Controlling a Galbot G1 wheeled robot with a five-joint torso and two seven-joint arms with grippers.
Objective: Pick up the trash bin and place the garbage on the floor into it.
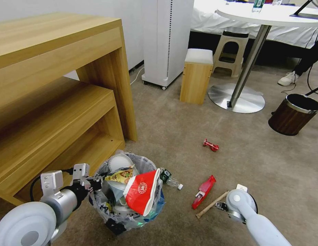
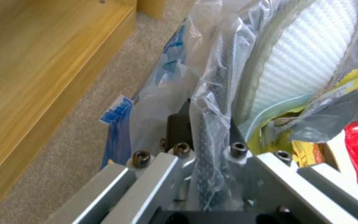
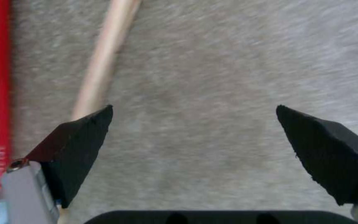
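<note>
My left gripper (image 1: 92, 184) is clamped on the trash bin (image 1: 131, 218) rim, through its slippery liner; right gripper (image 3: 195, 137) hangs spread wide above the wooden stick (image 3: 100, 65). I judge the stick light, stiff, prone to roll; take it mid-length.

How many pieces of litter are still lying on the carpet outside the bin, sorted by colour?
Red: 2, a twisted wrapper and a long wrapper
Wood-coloured: 1, a stick
Clear: 1, a small bottle against the trash bin
Total: 4
</note>
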